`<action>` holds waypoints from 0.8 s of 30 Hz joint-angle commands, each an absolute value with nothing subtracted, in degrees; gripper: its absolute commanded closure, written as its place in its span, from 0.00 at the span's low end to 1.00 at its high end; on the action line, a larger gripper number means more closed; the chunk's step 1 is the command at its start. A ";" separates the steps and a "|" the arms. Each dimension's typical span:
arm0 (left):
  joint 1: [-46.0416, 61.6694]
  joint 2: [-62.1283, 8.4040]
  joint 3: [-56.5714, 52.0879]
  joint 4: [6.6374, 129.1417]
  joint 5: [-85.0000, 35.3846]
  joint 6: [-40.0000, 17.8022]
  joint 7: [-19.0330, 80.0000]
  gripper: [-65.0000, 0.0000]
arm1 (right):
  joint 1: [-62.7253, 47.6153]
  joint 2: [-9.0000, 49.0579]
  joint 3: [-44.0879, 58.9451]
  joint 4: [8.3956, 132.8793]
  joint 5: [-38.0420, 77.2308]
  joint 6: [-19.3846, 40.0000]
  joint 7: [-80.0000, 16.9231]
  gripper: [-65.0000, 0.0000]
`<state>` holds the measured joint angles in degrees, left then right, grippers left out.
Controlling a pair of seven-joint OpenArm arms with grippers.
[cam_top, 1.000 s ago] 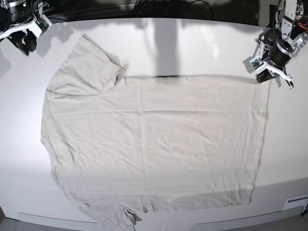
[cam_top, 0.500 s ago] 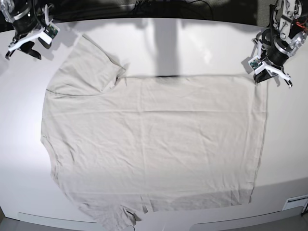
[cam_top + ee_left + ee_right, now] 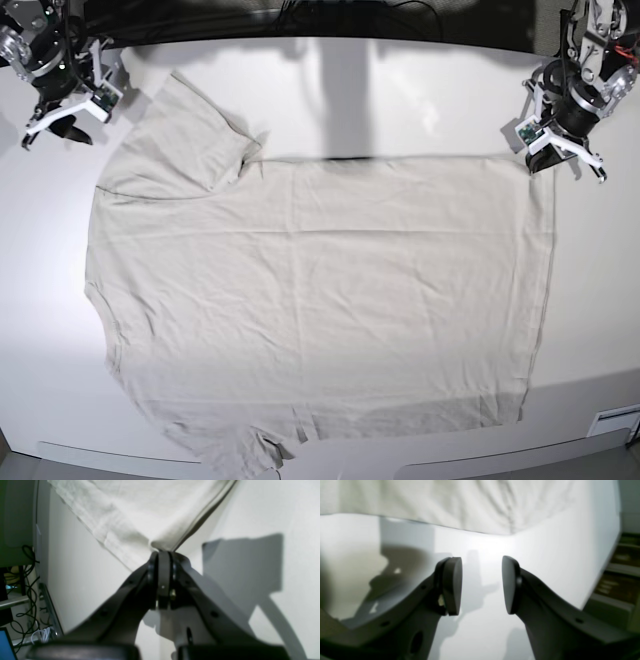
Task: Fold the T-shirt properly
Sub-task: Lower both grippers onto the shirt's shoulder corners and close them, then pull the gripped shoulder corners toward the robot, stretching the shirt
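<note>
Since the earlier frame, the right gripper (image 3: 58,128) is brought, jaws parted, near the sleeve at the table's far corner. The left gripper (image 3: 163,551) is clenched on the T-shirt (image 3: 320,300) hem corner, seemingly lifted slightly. No fold is made.

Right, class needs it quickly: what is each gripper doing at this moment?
Left gripper: closed, pinching a hem corner of the T-shirt.
Right gripper: open, holding nothing, above the white tabletop.

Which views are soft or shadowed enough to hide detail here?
Right wrist view: the T-shirt is blurred, while the open right tool reads clearly. Left wrist view: the left tool, shut on the shirt corner, casts a hard-edged shadow. Base view: the table carries a dark vertical shadow.
</note>
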<state>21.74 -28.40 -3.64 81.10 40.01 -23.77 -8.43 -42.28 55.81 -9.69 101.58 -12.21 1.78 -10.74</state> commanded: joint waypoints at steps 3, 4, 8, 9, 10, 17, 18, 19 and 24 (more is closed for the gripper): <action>22.06 -28.93 -3.60 81.36 40.32 -25.30 -7.75 1.00 | -36.84 56.55 -15.42 99.35 -13.15 0.86 -10.85 0.60; 22.06 -28.93 -3.60 81.36 40.32 -25.32 -7.75 1.00 | -35.07 56.21 -17.39 98.59 -13.34 0.82 -11.51 0.60; 22.04 -28.93 -3.60 81.36 40.32 -25.30 -7.75 1.00 | -28.95 54.81 -22.81 95.96 -13.43 0.84 -13.87 0.60; 22.04 -28.93 -3.60 81.36 40.32 -25.30 -7.75 1.00 | -27.90 54.81 -23.79 95.55 -13.43 0.84 -13.96 0.60; 22.06 -28.93 -3.60 81.36 40.32 -25.32 -7.73 1.00 | -27.00 54.81 -24.47 95.18 -13.43 0.84 -13.96 0.60; 22.06 -28.93 -3.60 81.36 40.32 -25.32 -7.75 1.00 | -22.68 54.81 -26.22 92.53 -12.78 1.78 -13.91 0.60; 22.06 -28.93 -3.60 81.36 40.32 -25.30 -7.75 1.00 | -22.50 54.78 -26.41 92.20 -12.78 1.83 -13.89 0.60; 22.06 -28.93 -3.60 81.36 40.32 -25.32 -7.75 1.00 | -22.39 54.81 -26.57 92.07 -12.78 1.93 -13.78 0.60; 22.06 -28.91 -3.60 81.36 40.29 -25.30 -7.75 1.00 | -22.35 54.78 -26.65 92.05 -12.78 3.88 -13.43 0.68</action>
<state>21.76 -28.25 -3.64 81.14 40.01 -23.90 -8.43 -22.37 53.80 -26.74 91.81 -13.10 3.38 -13.52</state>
